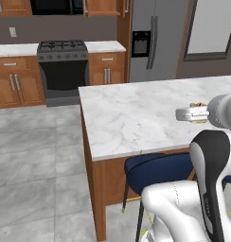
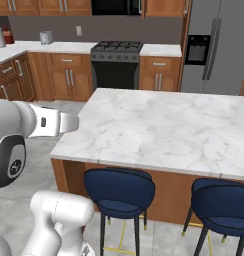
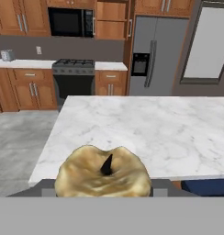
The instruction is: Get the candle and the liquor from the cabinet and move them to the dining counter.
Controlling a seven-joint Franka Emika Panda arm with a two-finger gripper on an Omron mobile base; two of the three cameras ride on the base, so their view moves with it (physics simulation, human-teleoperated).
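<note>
- The pincer [image 1: 199,112] is closed on the candle [image 3: 103,173]. In the hand view the tan-gold lump sits right up against the camera with its dark wick [image 3: 107,164] poking up, and the fingers show on either side of it.
- In the left base view you only get a sliver of gold at the front of the hand, squeezed in by the grey hand body, so the jaws are only partly closed with the candle filling the gap.
- The candle is held up above the table [image 1: 136,118], over the right part of the marble as the left base view shows it. I can't tell if it touches the top; it looks like it's in the air.
- In the right base view the hand is near the table's left corner, pointing in over the marble.
- The marble top is bare all round the hand, lots of free room ahead and to both sides.
- The near edge runs just under the arm, with blue stools [image 2: 120,191] tucked below it. The left edge drops to open grey floor [image 1: 37,160].
- Past the far edge there's a floor aisle, then the stove [image 1: 63,68], wood base cabinets and the fridge [image 1: 150,40] along the back wall.
- The cabinet [image 3: 111,20] is up beside the microwave [image 3: 70,22], door open and shelf showing, well away from the hand.
</note>
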